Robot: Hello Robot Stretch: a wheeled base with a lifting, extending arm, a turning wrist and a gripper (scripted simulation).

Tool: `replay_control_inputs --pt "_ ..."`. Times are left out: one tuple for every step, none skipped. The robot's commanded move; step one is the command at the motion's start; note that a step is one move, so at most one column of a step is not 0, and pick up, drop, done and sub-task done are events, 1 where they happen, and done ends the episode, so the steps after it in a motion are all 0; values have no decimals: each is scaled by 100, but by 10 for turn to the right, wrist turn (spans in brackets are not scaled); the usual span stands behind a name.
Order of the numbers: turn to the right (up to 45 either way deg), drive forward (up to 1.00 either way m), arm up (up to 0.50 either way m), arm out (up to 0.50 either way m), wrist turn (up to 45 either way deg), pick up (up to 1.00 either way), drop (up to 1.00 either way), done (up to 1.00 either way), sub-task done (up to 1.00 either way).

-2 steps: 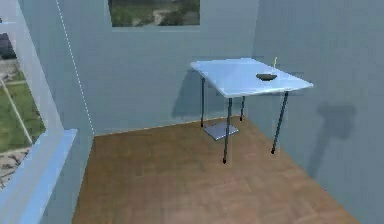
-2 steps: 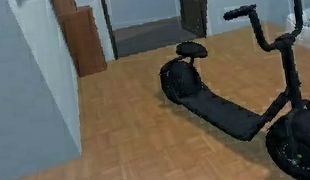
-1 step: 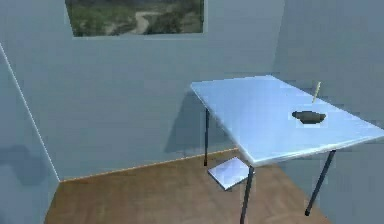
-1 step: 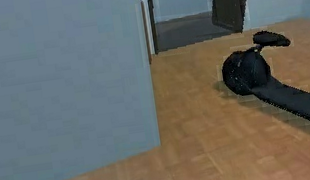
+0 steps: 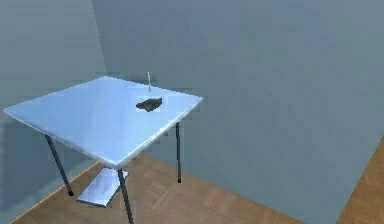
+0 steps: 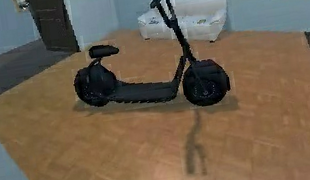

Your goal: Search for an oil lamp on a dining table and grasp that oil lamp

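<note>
A pale blue table (image 5: 85, 120) on thin dark legs bears one small dark object (image 5: 149, 104) with a thin upright stem.

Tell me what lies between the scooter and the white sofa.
Bare wooden floor separates the scooter from the sofa, as seen in the arm side view.

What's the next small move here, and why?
Probably drive ahead, angling toward the forward view's left, to close on the table. A small dark thing with a thin upright stem sits near its right corner; it could be the oil lamp, but is too small to confirm. The arm side view faces a scooter, so the table is not yet on the reaching side.
</note>
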Motion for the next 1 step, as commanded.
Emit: replay_control_inputs --pt "30 0 0 0 0 0 0 0 0"
